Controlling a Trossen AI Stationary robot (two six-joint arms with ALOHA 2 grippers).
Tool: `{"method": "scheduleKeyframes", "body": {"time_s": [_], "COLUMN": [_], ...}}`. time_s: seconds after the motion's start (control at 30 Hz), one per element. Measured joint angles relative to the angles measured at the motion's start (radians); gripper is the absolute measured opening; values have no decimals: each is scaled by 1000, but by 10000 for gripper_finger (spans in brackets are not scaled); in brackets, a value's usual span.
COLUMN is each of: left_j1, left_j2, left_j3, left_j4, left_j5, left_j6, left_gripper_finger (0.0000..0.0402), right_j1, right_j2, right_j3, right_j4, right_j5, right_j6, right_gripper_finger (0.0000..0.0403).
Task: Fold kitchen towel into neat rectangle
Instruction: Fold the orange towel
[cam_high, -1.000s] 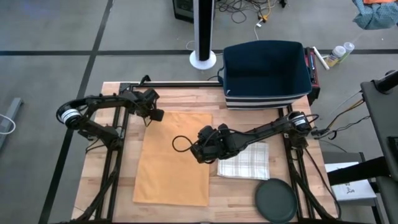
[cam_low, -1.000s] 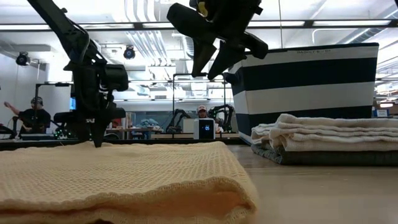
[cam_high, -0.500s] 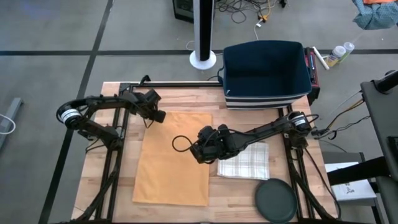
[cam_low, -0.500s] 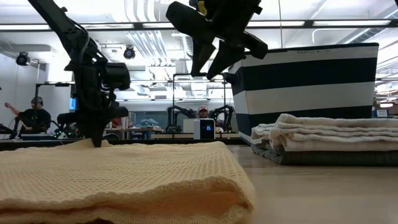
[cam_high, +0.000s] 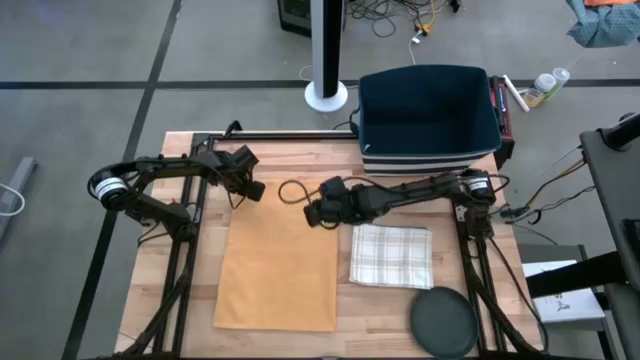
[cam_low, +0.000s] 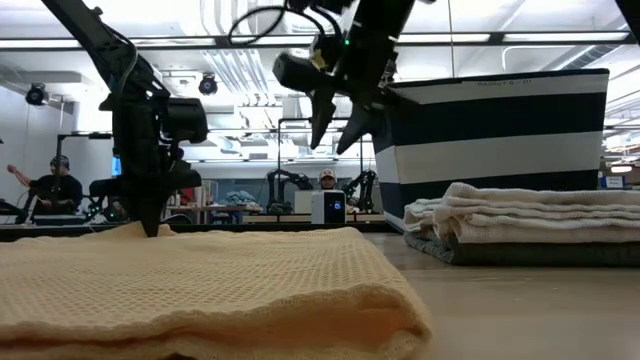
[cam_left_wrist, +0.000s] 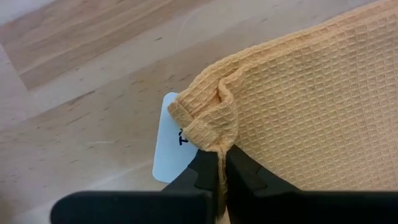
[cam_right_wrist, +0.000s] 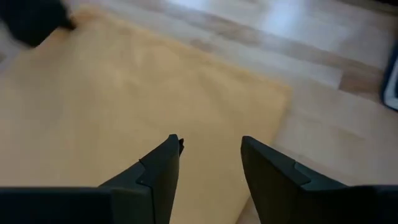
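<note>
A yellow waffle-weave kitchen towel (cam_high: 275, 260) lies flat on the wooden table, its near end doubled over in the low view (cam_low: 200, 285). My left gripper (cam_high: 247, 192) stands at its far left corner, pointing down, shut on the cloth (cam_left_wrist: 221, 165). A white tag (cam_left_wrist: 169, 140) pokes out from under that corner. My right gripper (cam_high: 308, 213) hovers open in the air (cam_low: 335, 130) above the towel's far right corner (cam_right_wrist: 280, 93), touching nothing. My left gripper pinches the towel's far left corner (cam_left_wrist: 211, 134) between its two fingers, coming from above and pointing steeply down. The cloth bunches into a small fold just ahead of the fingertips. The rest of the towel lies slack on the table.
A folded checked towel (cam_high: 392, 256) lies right of the yellow one, with a dark round plate (cam_high: 442, 322) nearer the front edge. A navy striped bin (cam_high: 428, 118) stands at the far right. People sit in the room beyond the table.
My left gripper has shut on the towel's far left corner, which now bunches up slightly. My right gripper has swung from above the towel's right middle toward the table's far edge, rolling as it went, and stays open.
</note>
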Motion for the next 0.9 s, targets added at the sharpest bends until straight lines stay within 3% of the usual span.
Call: {"method": "scheduleKeyframes", "body": {"time_s": [0.33,0.67,0.9], "left_j1": [-13,-16,-18], "left_j2": [-3,-4,-4], "left_j3": [-4,-10,-10], "left_j4": [0,3,3], "left_j5": [0,0,-1], "left_j6": [29,37,50], "left_gripper_finger": [3,7,3], "right_j1": [-47,-122,-161], "right_j2": [0,0,6], "right_j3": [-128,-221,-301], "right_j4": [185,204,382], "right_j5": [-19,-140,-159], "right_j6": [46,148,132], "right_gripper_finger": [207,206,210]}}
